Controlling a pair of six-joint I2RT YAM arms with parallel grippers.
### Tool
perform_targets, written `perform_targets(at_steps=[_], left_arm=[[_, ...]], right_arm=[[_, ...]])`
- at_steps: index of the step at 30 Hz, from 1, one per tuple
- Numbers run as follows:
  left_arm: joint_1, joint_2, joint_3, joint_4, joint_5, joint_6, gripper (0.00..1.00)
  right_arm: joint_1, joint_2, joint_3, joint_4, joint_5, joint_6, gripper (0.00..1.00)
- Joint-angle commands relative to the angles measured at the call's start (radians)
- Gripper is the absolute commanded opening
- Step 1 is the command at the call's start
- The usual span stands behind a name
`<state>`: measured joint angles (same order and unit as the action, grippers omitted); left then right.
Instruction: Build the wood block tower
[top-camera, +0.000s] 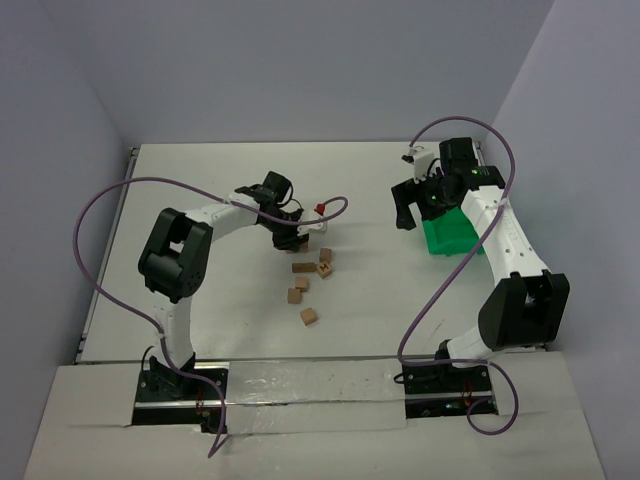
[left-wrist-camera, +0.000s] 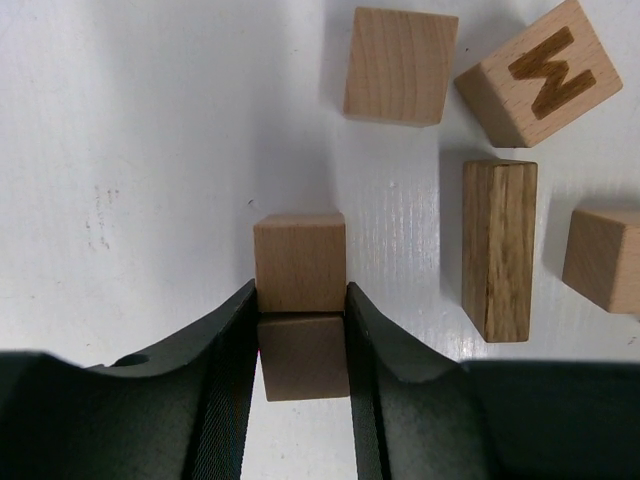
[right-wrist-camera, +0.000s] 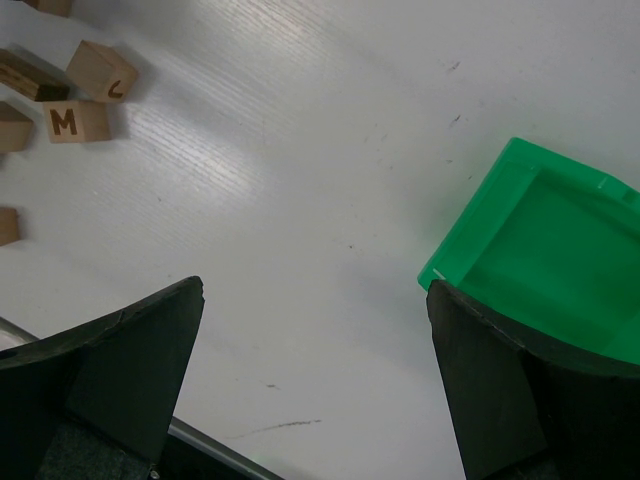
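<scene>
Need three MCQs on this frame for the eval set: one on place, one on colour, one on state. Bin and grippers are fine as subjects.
1. The bin sits:
A) near the right gripper
B) in the far-left corner
C) between the arm bases

2. The bin's colour:
A) red
B) green
C) blue

3. The left gripper is:
A) open and empty
B) shut on a wood block
C) shut on the bin

Answers:
1 A, the right wrist view shows the bin's corner just beside that gripper.
2 B, it is bright green in both views that show it.
3 B, both fingers press the block's sides in the left wrist view.
</scene>
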<state>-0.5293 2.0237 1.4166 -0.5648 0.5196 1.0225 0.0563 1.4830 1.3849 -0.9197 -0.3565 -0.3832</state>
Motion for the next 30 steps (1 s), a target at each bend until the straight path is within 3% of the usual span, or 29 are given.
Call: perform_targets(at_steps=[1, 11, 14, 20, 25, 30], left_arm=[[-0.001, -0.004, 0.03, 0.004, 0.017, -0.007, 0.5], [-0.001, -0.103, 0.087, -0.051, 0.04, -0.038, 0.74], [0.0, -0.174, 0.097, -0.062, 0.048, -0.059, 0.74], [-0.004, -0.302, 0.045, -0.123, 0.083, -0.079, 0.63], [-0.042, -0.371, -0.078, -0.106, 0.076, -0.127, 0.56], [-0.089, -0.435, -0.224, -0.041, 0.068, -0.205, 0.56]], right_arm=[[0.008, -0.001, 0.008, 0.013, -0.017, -0.002, 1.0], [0.023, -0.007, 0.039, -0.008, -0.019, 0.0, 1.0], [0.032, -0.009, 0.046, -0.01, -0.022, 0.006, 1.0], [0.042, -0.03, 0.014, 0.006, -0.038, 0.006, 1.0], [0.049, -0.046, -0.015, 0.015, -0.039, 0.006, 1.0], [0.06, -0.084, -0.047, 0.024, -0.036, 0.007, 1.0]])
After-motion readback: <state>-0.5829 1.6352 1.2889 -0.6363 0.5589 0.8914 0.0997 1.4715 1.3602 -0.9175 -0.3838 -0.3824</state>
